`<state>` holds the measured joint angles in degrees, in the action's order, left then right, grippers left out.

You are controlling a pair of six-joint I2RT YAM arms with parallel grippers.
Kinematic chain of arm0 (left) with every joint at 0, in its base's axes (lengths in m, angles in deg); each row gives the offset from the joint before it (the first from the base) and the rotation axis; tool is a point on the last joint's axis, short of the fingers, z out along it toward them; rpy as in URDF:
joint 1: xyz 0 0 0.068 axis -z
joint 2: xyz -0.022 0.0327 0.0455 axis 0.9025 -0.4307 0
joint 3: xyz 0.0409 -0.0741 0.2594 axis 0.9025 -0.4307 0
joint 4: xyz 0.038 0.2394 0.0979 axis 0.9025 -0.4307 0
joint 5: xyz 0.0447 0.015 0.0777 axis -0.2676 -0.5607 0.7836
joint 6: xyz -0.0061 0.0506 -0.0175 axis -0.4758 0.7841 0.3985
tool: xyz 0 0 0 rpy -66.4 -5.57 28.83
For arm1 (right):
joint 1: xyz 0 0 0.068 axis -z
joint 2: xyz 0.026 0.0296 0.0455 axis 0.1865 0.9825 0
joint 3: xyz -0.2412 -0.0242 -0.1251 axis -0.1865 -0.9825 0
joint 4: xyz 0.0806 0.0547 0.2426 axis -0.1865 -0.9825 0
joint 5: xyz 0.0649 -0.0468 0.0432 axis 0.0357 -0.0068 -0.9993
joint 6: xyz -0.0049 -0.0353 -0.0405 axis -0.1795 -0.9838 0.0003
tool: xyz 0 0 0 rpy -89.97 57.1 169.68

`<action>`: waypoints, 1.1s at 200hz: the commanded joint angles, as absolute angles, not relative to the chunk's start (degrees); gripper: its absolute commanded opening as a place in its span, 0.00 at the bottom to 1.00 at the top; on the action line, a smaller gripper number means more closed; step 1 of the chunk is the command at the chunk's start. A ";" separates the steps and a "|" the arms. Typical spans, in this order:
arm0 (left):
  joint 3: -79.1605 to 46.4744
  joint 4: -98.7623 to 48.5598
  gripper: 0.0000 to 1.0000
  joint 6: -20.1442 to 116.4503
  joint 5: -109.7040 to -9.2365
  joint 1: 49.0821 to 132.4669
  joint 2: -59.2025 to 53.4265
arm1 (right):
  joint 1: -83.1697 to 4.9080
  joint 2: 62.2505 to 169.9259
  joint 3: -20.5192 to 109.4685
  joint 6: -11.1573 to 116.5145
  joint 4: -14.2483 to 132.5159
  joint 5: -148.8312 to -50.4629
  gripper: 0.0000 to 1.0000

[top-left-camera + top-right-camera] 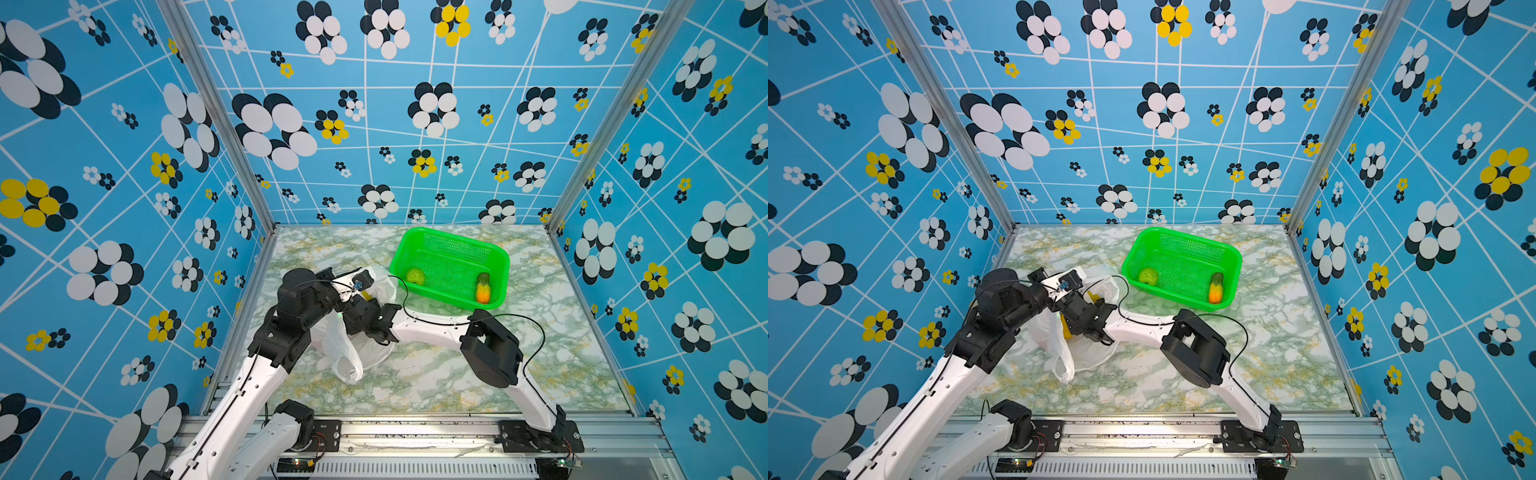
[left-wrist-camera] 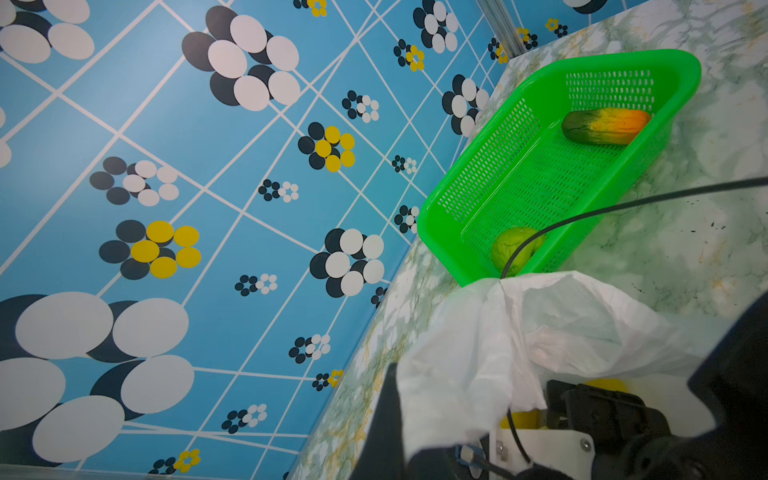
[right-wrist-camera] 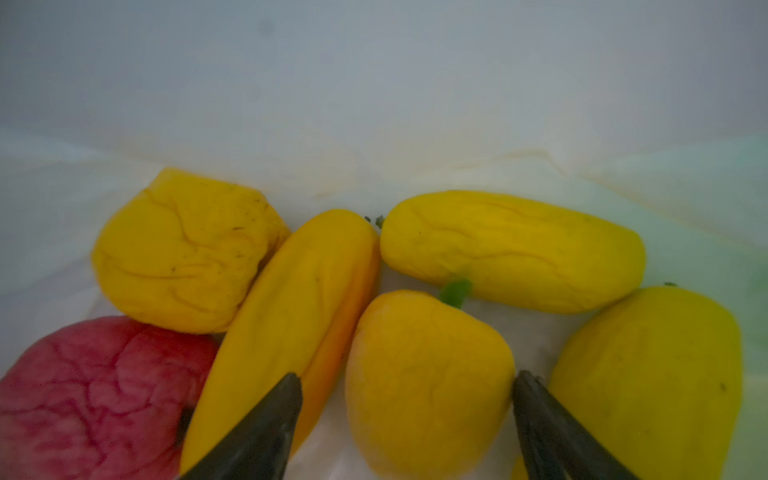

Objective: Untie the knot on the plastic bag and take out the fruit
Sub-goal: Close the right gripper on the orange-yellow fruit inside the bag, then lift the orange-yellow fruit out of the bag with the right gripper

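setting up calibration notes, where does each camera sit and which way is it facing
Both top views: high over the front rail, looking down and back at the table; left arm and right arm meet at the bag.
Left wrist: beside the bag, facing the basket and wall; its shut left gripper pinches bag plastic.
Right wrist: inside the bag, facing yellow fruit and a pink fruit; right gripper open.
Shared: top and left wrist views both show the basket's round green fruit and green-orange fruit.
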<state>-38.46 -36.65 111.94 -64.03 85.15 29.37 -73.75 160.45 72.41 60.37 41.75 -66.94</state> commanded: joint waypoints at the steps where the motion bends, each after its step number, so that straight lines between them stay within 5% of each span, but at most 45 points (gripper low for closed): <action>1: -39.12 -36.00 0.00 112.66 -65.61 85.41 30.33 | -71.95 165.52 77.99 57.40 31.49 -65.38 0.80; 58: -39.00 -35.97 0.00 112.39 -65.24 85.34 29.99 | -71.35 163.16 76.22 57.44 32.33 -68.72 0.58; 120: -36.87 -37.47 0.00 110.09 -59.86 84.72 27.37 | -72.51 153.38 66.48 55.02 37.75 -67.86 0.49; 220: -36.09 -37.76 0.00 107.81 -60.53 83.05 26.21 | -81.32 135.68 46.57 45.25 55.91 -44.98 0.44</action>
<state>-37.78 -37.09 108.92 -60.95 83.56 26.44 -81.86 137.41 48.91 47.43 52.09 -55.07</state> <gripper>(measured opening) 0.041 0.645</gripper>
